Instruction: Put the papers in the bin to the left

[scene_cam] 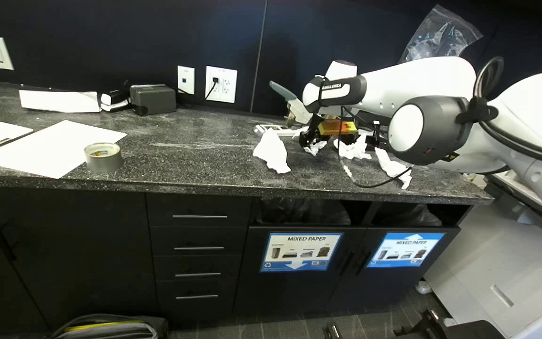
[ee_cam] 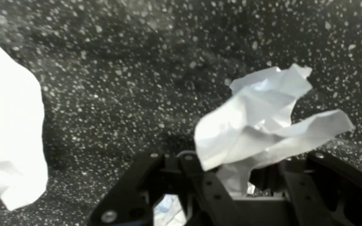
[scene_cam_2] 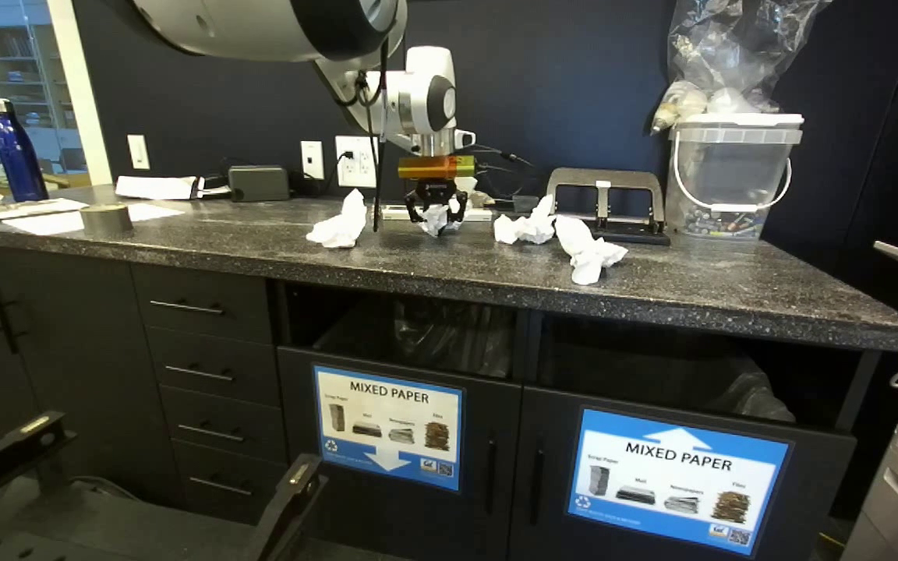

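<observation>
Clenching a scrap (ee_cam: 250, 119) in the gripper (scene_cam_2: 437, 223) over the counter (scene_cam_2: 262, 238), near three loose scraps (scene_cam_2: 341, 226), higher than the left-hand bin (scene_cam_2: 492, 397).

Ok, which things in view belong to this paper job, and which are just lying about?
Job:
crumpled papers, one in the gripper
left bin

Lying about:
tape roll
flat white sheets
gray box
hole punch
clear tub
blue bottle
</observation>
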You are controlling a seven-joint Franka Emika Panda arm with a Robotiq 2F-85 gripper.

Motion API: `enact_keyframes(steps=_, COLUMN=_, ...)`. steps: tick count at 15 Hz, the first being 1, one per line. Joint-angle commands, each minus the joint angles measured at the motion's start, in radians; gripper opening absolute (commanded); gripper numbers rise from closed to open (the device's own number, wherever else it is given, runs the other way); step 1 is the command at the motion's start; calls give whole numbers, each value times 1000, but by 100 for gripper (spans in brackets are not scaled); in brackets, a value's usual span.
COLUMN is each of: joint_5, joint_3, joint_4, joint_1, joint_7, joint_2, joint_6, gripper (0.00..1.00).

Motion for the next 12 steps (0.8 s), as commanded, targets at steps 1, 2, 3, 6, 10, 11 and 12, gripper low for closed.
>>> enact_keyframes(steps=1, joint_5=-36, joint_3=-48, joint_4=-56, joint_1=-3, joint_7=31, joint_2=-51, joint_6=-59, gripper=6)
enact_keyframes(steps=2, joint_5=-35, joint_3=-54, joint_4=-78, joint_1=-7, joint_7=35, joint_2=-64, joint_6=-69, gripper=6)
enact_keyframes(steps=3, joint_5=-33, joint_3=-58, joint_4=-93, joint_1=-10, joint_7=35, joint_2=-73, joint_6=-76, gripper=6)
enact_keyframes(steps=6, joint_5=-6, joint_3=-30, joint_4=-223, joint_1=-27, joint_7=0, joint_2=-156, joint_6=-74, gripper=6)
enact_keyframes(steps=10, joint_5=24, joint_3=17, joint_4=-405, joint_1=-54, joint_7=-44, joint_2=-264, joint_6=-61, gripper=6)
enact_keyframes(steps=11, joint_5=28, joint_3=27, joint_4=-448, joint_1=-63, joint_7=-52, joint_2=-290, joint_6=-56, gripper=6)
enact_keyframes(steps=12, joint_5=28, joint_3=30, joint_4=-491, joint_1=-69, joint_7=-54, joint_2=-313, joint_6=-46, gripper=6)
